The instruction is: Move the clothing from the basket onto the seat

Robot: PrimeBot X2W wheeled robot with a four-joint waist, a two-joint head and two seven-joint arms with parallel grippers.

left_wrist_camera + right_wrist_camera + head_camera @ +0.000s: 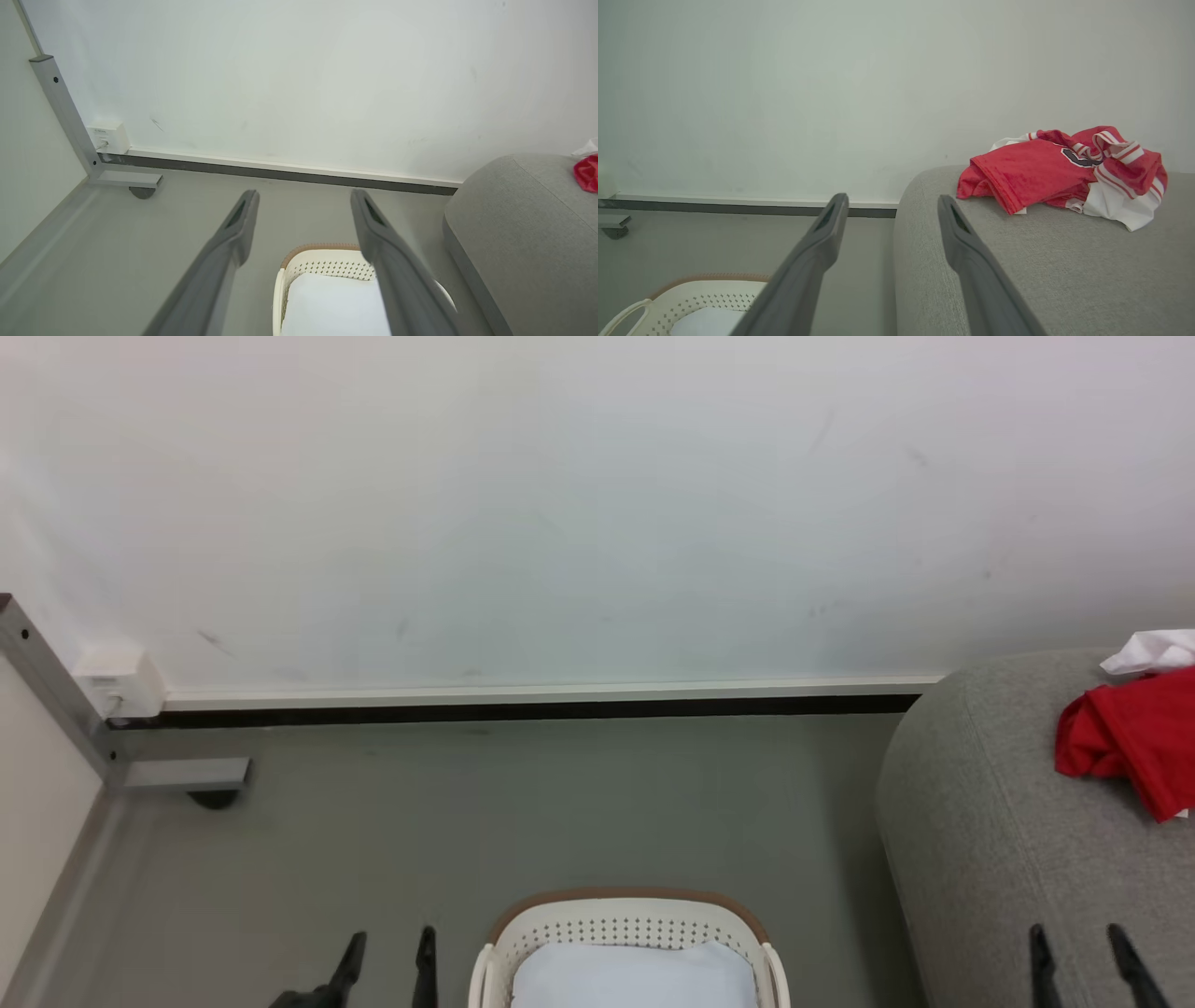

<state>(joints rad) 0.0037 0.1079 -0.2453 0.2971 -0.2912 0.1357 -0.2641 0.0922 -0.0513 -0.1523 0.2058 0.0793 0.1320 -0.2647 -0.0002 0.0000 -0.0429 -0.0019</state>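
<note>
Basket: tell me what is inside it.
Inside the basket lies a flat pale bluish-white sheet. Anything beneath the sheet is covered, and the basket's near end is out of frame.

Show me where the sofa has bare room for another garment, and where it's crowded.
Bare: the seat between its rounded end and the clothing, and the near cushion before the pile. The floor between basket and wall is open too. Crowded: the far corner, where the clothing lies heaped.
</note>
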